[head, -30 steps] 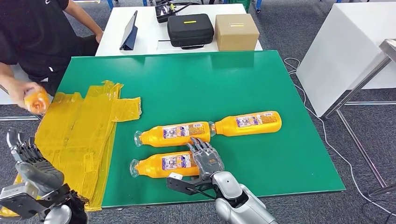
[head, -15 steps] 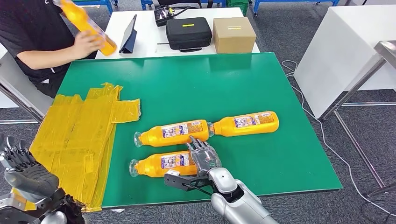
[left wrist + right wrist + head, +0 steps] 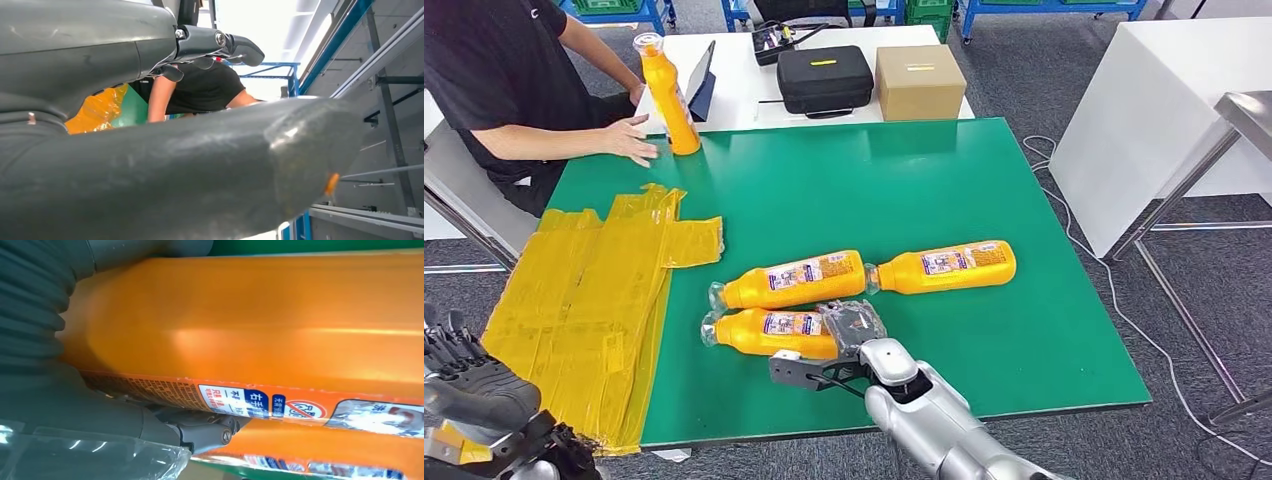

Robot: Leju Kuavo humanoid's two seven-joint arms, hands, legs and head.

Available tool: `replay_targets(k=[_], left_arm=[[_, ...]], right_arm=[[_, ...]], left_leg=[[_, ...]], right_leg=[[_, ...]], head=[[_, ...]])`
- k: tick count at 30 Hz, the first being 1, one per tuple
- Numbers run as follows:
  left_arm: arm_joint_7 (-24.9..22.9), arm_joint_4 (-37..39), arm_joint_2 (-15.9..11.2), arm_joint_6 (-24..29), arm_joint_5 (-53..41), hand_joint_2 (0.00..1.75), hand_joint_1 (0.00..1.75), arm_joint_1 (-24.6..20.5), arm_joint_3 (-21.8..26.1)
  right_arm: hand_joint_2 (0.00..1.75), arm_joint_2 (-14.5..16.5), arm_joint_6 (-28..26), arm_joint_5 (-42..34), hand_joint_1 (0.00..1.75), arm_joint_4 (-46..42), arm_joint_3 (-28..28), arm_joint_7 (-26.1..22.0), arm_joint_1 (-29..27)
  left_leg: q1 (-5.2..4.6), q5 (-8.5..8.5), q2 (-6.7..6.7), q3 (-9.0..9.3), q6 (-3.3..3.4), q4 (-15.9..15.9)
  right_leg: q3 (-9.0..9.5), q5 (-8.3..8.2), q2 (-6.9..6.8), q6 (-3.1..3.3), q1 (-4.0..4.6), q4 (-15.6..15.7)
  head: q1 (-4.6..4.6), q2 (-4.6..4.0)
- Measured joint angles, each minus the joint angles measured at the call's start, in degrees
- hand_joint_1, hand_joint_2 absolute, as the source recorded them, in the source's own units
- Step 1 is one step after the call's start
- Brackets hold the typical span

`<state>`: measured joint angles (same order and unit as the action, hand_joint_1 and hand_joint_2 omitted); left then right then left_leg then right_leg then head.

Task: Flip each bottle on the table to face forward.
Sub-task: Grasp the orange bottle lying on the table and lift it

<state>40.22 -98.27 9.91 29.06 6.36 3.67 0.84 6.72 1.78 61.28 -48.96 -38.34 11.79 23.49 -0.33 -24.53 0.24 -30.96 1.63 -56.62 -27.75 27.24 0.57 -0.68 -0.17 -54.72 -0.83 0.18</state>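
Observation:
Three orange bottles lie on their sides on the green table (image 3: 984,170). My right hand (image 3: 854,330) grips the nearest bottle (image 3: 764,332) at its base end, its cap pointing left. In the right wrist view this nearest bottle (image 3: 275,325) is pressed between thumb and fingers of my right hand (image 3: 45,305), with the label edge showing. The middle bottle (image 3: 794,281) and the right bottle (image 3: 944,266) lie just beyond, labels up. A fourth bottle (image 3: 669,95) stands upright at the back left. My left hand (image 3: 469,385) hangs off the table's front left, fingers apart and holding nothing.
A person sits at the back left, one hand (image 3: 629,140) flat on the table next to the upright bottle. Crumpled yellow plastic sheet (image 3: 594,290) covers the table's left side. Behind are a black case (image 3: 824,75), a cardboard box (image 3: 919,80) and a tablet (image 3: 699,80).
My right hand closed on the nearest bottle and pushed it toward the middle bottle, turning it. The person set a fourth bottle upright at the back left. My left hand rose a little.

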Motion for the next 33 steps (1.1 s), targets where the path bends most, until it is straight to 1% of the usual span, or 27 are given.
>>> replay_targets(k=[6,10,13,15,17,19,21,23,24,29,33], left_arm=[[0.0,0.3,0.4,-1.2,1.4,0.00,0.00,-0.2,0.6],[0.0,0.9,0.5,-1.8,2.3,0.00,0.00,-0.1,1.0],[-0.8,2.4,0.5,-3.7,6.0,0.00,0.00,-0.2,1.1],[-1.8,3.8,0.5,-5.6,9.1,0.87,0.00,-0.2,1.0],[-2.7,5.2,0.6,-7.1,11.0,1.75,0.00,-0.5,1.0],[-4.3,6.7,0.7,-9.8,13.2,1.75,0.00,-1.0,0.9],[-6.6,8.3,0.9,-14.0,16.0,1.75,0.00,-1.5,0.6],[-8.3,9.7,1.3,-17.7,18.2,1.75,0.00,-2.0,-0.1],[-8.7,10.1,1.6,-18.8,18.8,1.75,0.00,-2.3,-0.5],[-10.2,11.5,2.2,-20.9,20.1,1.75,0.00,-2.9,-1.8],[-12.9,11.8,2.7,-25.0,21.5,1.75,0.00,-3.0,-3.4]], right_arm=[[1.75,0.7,-2.2,-3.0,1.75,-0.8,0.3,-1.5,0.2],[1.75,0.7,-2.6,-4.5,1.75,-5.3,1.2,-1.6,-1.6],[1.75,0.4,-5.5,-7.5,1.75,-11.5,2.1,-3.5,-4.6],[1.75,0.3,-7.5,-9.5,1.75,-17.8,2.6,-4.9,-6.7],[1.75,0.2,-8.3,-10.5,1.75,-23.3,2.8,-5.5,-7.6],[1.75,0.1,-9.4,-10.9,1.75,-28.6,3.0,-6.6,-8.6],[1.75,0.3,-10.9,-11.4,1.75,-33.6,2.9,-7.9,-9.5],[1.75,0.7,-11.8,-11.9,1.75,-36.9,2.8,-8.5,-9.4],[1.75,0.9,-12.1,-12.1,1.75,-38.0,2.7,-8.5,-9.3],[1.75,1.4,-12.8,-12.9,1.75,-40.7,2.6,-8.8,-9.0],[1.75,2.3,-13.0,-14.9,1.75,-39.8,2.6,-8.8,-7.5]], left_leg=[[0.01,-0.03,0.00,-0.12,0.00,0.0],[0.01,0.09,-0.04,-0.68,0.03,-0.1],[0.00,0.16,-0.14,-1.06,0.05,-0.1],[-0.01,0.18,-0.18,-1.38,0.04,-0.1],[-0.01,0.19,-0.17,-1.55,0.03,-0.1],[-0.01,0.20,-0.22,-1.66,0.03,-0.1],[-0.03,0.21,-0.25,-1.81,0.05,-0.1],[-0.03,0.21,-0.23,-1.87,0.05,-0.1],[-0.03,0.21,-0.23,-1.88,0.05,-0.1],[-0.04,0.21,-0.24,-1.89,0.05,-0.1],[-0.04,0.21,-0.24,-1.91,0.05,-0.1]], right_leg=[[-0.05,0.06,0.01,-0.03,0.01,0.0],[-0.11,0.00,0.00,-0.04,0.01,0.0],[-0.37,-0.02,-0.09,-0.03,0.00,-0.1],[-0.67,-0.03,-0.12,-0.03,-0.01,-0.1],[-0.88,-0.03,-0.12,-0.04,-0.01,-0.1],[-0.97,-0.02,-0.20,-0.05,-0.03,-0.1],[-1.08,-0.03,-0.25,-0.05,-0.03,-0.1],[-1.13,-0.03,-0.23,-0.05,-0.03,-0.1],[-1.13,-0.03,-0.24,-0.05,-0.04,-0.1],[-1.14,-0.03,-0.24,-0.05,-0.04,-0.1],[-1.14,-0.03,-0.24,-0.05,-0.03,-0.1]], head=[[0.00,0.00],[-0.01,0.00],[-0.01,-0.01],[-0.01,0.00],[0.00,0.00],[-0.02,0.00],[-0.01,-0.01],[0.00,-0.01],[-0.01,-0.01],[-0.01,0.00],[0.00,-0.01]])
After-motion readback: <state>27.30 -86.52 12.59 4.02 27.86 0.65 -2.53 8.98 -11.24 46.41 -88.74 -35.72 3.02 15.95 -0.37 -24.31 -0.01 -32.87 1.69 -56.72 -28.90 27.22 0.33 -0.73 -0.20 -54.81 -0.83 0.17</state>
